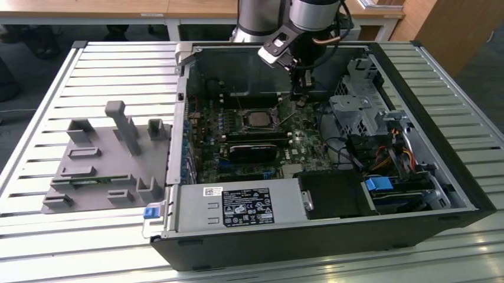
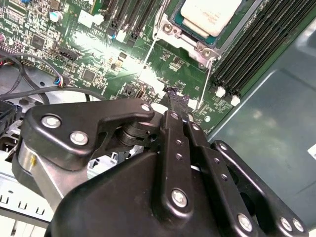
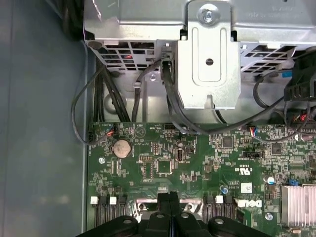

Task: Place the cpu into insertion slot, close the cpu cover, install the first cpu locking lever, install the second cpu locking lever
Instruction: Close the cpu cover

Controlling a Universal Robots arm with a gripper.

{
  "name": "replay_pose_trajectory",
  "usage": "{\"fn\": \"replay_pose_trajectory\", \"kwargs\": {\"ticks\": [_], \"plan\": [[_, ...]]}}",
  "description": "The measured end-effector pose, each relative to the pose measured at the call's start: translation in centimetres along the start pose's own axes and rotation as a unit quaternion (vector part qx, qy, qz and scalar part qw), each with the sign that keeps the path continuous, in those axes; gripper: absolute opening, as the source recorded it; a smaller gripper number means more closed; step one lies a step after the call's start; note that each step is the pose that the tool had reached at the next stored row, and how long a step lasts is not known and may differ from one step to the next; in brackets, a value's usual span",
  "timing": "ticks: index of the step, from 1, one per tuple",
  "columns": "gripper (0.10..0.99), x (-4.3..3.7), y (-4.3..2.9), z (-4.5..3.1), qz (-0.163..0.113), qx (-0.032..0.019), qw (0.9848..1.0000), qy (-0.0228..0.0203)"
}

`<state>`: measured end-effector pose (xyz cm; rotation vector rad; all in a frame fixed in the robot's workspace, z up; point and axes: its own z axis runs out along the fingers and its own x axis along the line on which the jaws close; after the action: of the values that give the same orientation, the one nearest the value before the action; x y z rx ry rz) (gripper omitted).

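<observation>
Near the cpu (image 2: 207, 15) — gripper (image 2: 176, 95) pinched closed, above open motherboard (image 2: 98, 59).

The arm (image 1: 260, 15) descends from the exterior view's top edge, and its wrist (image 1: 277, 47) is hardly tilted. Below the wrist the gripper (image 1: 301, 93) points straight down. In both wrist views its black fingers (image 3: 163, 201) lie pressed together, with their tips meeting in a narrow point.
</observation>
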<state>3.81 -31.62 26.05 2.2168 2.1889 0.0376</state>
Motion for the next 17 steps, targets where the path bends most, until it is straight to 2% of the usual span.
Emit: {"fn": "replay_pose_trajectory", "kwargs": {"ticks": [8,17], "plan": [[0.106,0.06,0.50,0.16,-0.002,0.0007,1.0000,0.0001],[0.106,0.19,1.14,0.33,-0.002,0.0041,1.0000,0.0001]]}}
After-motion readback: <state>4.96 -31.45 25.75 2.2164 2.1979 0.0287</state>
